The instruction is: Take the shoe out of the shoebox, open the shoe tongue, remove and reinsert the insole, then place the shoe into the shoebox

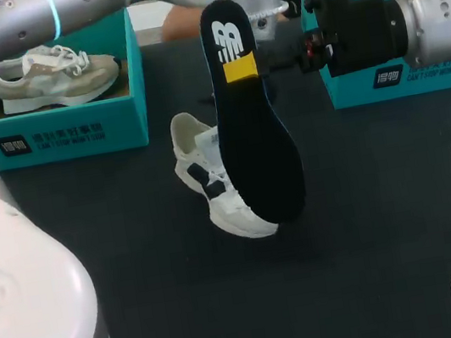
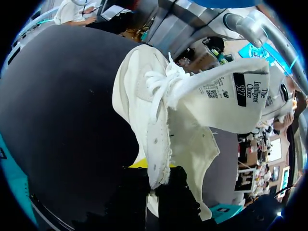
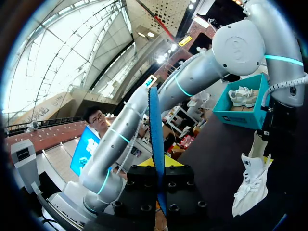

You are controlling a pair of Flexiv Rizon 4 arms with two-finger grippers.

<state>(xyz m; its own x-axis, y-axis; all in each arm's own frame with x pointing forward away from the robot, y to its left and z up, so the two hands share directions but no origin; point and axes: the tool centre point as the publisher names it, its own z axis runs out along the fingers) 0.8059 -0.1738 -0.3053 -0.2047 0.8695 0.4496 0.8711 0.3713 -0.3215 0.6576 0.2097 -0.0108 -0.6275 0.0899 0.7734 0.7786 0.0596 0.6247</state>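
Observation:
A white shoe [image 1: 200, 175] hangs toe-down over the black table, its toe at or just above the surface. My left gripper [image 2: 155, 180] is shut on the edge of its opening, and the tongue [image 2: 226, 101] is folded outward. In the head view this gripper is hidden behind the insole. The dark navy insole [image 1: 260, 142] is held upright above the shoe. My right gripper [image 1: 241, 69] is shut on it near its upper end. The right wrist view shows the insole [image 3: 155, 144] edge-on between the fingers, with the white shoe [image 3: 248, 185] hanging from my left gripper [image 3: 263, 150].
A teal shoebox [image 1: 73, 129] at the back left holds a beige shoe [image 1: 52, 75]. A second teal box [image 1: 404, 76] stands at the back right behind my right arm. Bare black table lies in front of the shoe.

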